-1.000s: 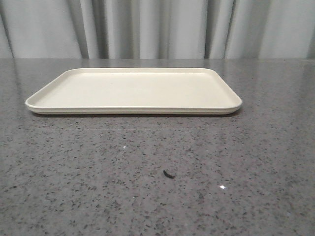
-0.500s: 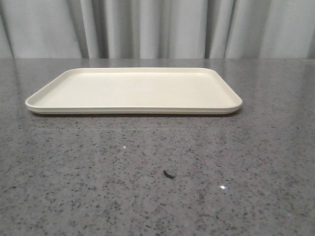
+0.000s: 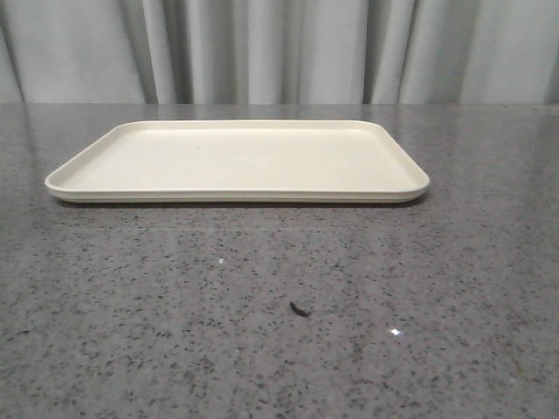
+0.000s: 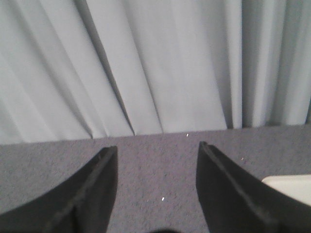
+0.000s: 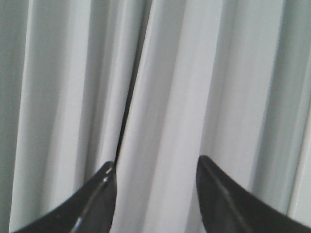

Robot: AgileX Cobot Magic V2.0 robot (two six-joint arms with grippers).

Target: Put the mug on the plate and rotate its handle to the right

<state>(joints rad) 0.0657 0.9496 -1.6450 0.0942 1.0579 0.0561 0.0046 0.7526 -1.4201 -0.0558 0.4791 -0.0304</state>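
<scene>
Mug isn't showing in any view right now, so I can't say where it's sitting. Plate (image 3: 238, 162) is lying flat across the upper middle of the front view on the speckled grey table (image 3: 279, 332), nothing on it. Small dark speck (image 3: 300, 308) is lying on the table just below centre.

Left gripper (image 4: 156, 154) is hanging with jaws apart and nothing between them, pointing at table and curtain (image 4: 155, 63). Right gripper (image 5: 155, 170) is likewise spread and empty, facing only curtain folds.

Handling, my guess from the task wording: a mug is going to be rigid, moderately heavy, likely glazed and slick, breakable if dropped. I'd be pinching the rim wall or across the body, leaving the handle free so it can be turned to the right after set-down. Plate is wide and flat with a low rim, so placement tolerance is looking generous.

View differences: front view is showing the whole plate and neither arm. Left wrist view is catching only a cream corner of the plate (image 4: 291, 187) at lower right. Right wrist view is showing no table at all.
</scene>
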